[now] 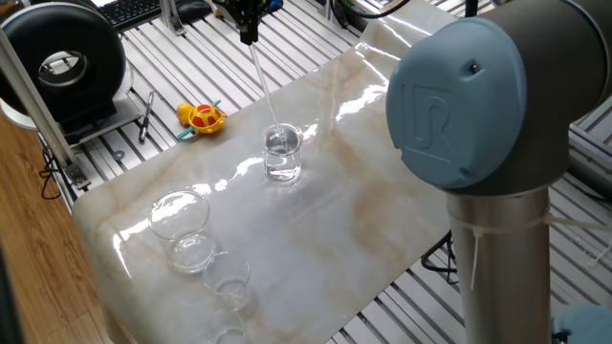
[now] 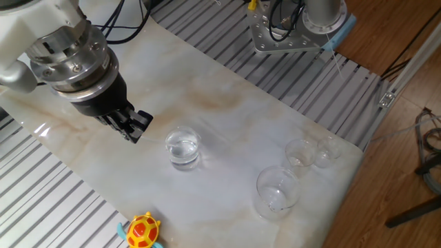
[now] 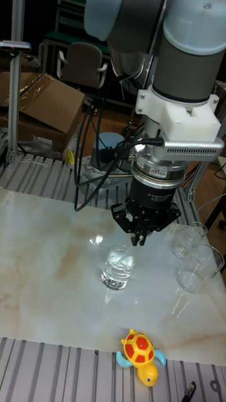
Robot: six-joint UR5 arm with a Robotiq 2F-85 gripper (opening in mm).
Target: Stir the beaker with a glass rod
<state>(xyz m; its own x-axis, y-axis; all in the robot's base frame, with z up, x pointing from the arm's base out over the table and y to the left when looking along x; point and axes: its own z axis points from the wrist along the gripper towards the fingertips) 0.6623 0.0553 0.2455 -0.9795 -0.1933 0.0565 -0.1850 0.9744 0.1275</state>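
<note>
Gripper point(image 1: 250, 34) clamped on glass rod point(image 1: 264, 84), tip in beaker point(image 1: 283, 155).
Risk: wide sweep levers rod against rim, tipping beaker or snapping rod.

You have one beaker point(image 1: 283, 153) holding clear liquid on the marble-patterned table point(image 1: 316, 229), and one glass rod point(image 1: 265, 86) slanting down into it from one gripper point(image 3: 139, 238). Count three other empty glass vessels grouped near the table's edge: one wider rounded glass vessel point(image 1: 179, 215) and two smaller glass cups point(image 1: 194, 254) point(image 1: 230, 281). One yellow and red toy turtle point(image 3: 142, 355) lies on the ribbed metal surface just off the marble. You can also see one keyboard point(image 1: 129, 10) and one cardboard box point(image 3: 37, 110) in the background.
</note>
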